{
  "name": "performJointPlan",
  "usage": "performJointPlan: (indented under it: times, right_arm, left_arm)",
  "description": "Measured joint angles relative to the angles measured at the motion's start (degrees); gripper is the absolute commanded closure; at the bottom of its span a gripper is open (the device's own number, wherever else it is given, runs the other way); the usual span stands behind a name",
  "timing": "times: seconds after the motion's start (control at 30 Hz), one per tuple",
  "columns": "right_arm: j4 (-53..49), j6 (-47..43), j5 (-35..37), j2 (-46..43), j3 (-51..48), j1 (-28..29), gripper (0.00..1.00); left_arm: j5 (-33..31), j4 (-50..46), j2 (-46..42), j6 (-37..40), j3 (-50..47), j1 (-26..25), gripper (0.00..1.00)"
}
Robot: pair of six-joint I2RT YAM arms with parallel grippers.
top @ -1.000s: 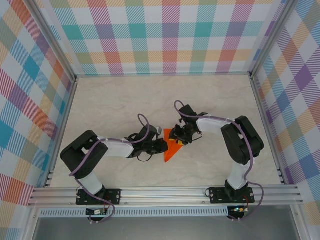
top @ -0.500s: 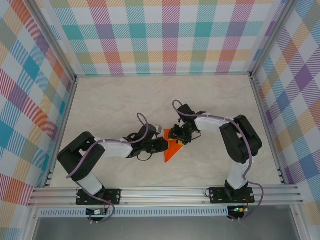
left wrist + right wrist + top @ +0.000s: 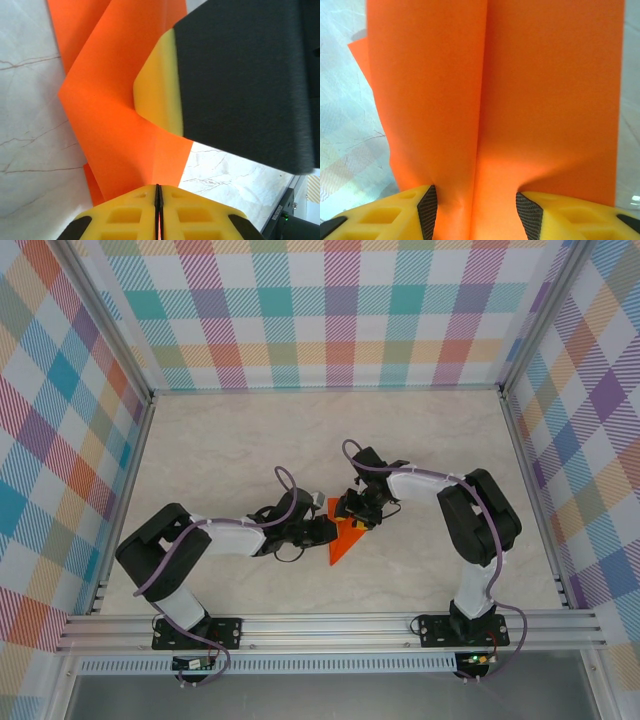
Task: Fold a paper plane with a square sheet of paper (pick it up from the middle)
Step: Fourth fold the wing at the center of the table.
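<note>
The square sheet of paper [image 3: 343, 540] is orange and folded into a narrow pointed shape lying on the table between the two arms, its tip toward the near edge. My left gripper [image 3: 326, 530] is at its left side, and its yellow fingers [image 3: 125, 215] are shut on an edge of the paper [image 3: 110, 110]. My right gripper [image 3: 353, 513] is at the paper's far end. In the right wrist view its jaws [image 3: 477, 212] stand apart, with the creased paper [image 3: 495, 90] running up between the mesh pads [image 3: 427, 210]. One right finger [image 3: 240, 75] fills the upper right of the left wrist view.
The pale marble tabletop [image 3: 250, 450] is bounded by checked walls [image 3: 330, 310] at the back and both sides. An aluminium rail [image 3: 330, 625] carries the arm bases along the near edge. Both arms reach in low toward the middle.
My right gripper's jaws have widened around the paper. The left gripper stays shut on its edge, and both arms and the paper have hardly moved.
</note>
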Motion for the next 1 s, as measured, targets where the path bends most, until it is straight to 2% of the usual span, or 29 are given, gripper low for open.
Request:
performJointPlan:
  times: [1.0]
  right_arm:
    - [-1.9,0.0,1.9,0.9,1.4,0.7,0.51]
  left_arm:
    - [0.0,0.3,3.6,0.0,0.3,0.0,0.91]
